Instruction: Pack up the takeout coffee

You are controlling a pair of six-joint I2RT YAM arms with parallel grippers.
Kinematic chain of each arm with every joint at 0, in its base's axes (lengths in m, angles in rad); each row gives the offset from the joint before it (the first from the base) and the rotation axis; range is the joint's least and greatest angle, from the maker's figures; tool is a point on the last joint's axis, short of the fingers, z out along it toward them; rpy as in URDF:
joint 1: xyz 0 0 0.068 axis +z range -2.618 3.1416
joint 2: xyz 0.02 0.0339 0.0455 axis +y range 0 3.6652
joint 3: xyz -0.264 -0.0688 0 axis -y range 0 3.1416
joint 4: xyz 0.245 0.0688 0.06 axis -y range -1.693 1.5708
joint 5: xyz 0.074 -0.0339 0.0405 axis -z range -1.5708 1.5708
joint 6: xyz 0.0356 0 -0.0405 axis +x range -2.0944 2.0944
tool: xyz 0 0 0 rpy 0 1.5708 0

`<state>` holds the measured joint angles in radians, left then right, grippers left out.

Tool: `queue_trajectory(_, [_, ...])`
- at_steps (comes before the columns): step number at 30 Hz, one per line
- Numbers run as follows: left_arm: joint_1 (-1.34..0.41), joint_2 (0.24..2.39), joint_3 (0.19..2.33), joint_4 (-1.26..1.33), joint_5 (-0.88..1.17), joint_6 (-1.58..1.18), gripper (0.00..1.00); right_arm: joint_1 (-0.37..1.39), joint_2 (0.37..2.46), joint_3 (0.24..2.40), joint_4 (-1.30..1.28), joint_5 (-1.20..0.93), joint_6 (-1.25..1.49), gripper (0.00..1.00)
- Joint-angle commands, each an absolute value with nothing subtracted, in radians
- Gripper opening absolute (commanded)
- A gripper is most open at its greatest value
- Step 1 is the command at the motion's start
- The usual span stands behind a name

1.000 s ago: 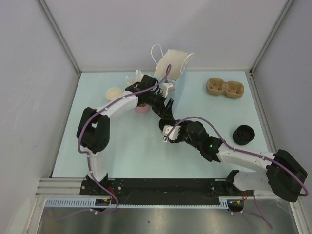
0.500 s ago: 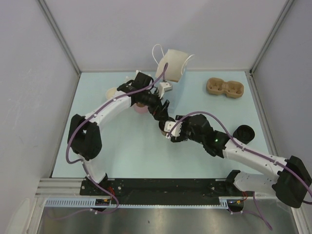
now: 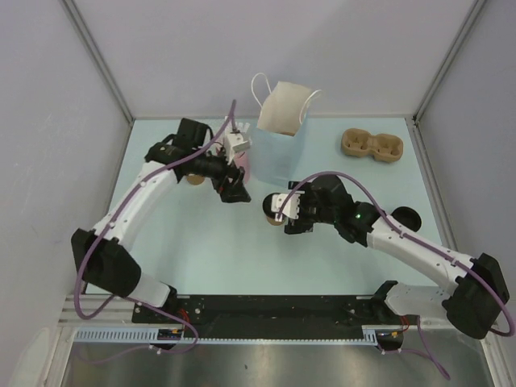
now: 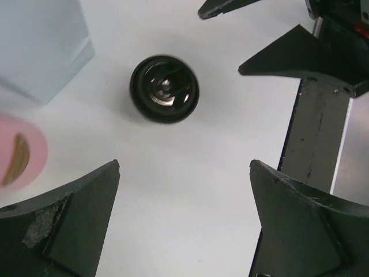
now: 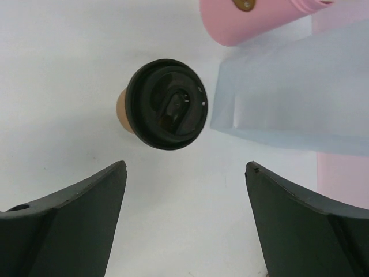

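kraft-brown paper cup with black lid [image 5: 164,104] stood upright on surface [image 5: 57,69], just ahead of right tool [image 5: 185,165], jaws spread, empty; right nearer than left tool [image 4: 184,163], also released.

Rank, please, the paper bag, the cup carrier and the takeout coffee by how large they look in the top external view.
1. paper bag, clearly the largest
2. cup carrier, a good deal smaller than the bag
3. takeout coffee, the smallest, though it is only partly visible in this view
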<state>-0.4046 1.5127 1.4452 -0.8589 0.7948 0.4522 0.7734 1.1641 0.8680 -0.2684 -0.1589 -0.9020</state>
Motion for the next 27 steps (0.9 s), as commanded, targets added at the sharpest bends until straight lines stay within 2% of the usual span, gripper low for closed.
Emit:
queue_trajectory(1, [-0.257, 1.379, 1.353, -0.905, 0.871, 0.526, 1.0, 0.765, 1.227, 0.943, -0.331, -0.244, -0.965, 0.87])
queue_trajectory(6, [-0.063, 1.269, 1.169, -0.887, 0.957, 0.548, 0.99, 0.739, 1.319, 0.995, -0.328, -0.307, -0.997, 0.81])
queue_trajectory(12, [-0.012, 1.163, 1.049, -0.841, 0.954, 0.548, 1.0, 0.712, 1.397, 1.072, -0.363, -0.383, -1.005, 0.67])
queue_trajectory(27, [-0.005, 1.206, 1.029, -0.818, 0.977, 0.546, 1.0, 0.706, 1.494, 1.14, -0.495, -0.419, -1.077, 0.61])
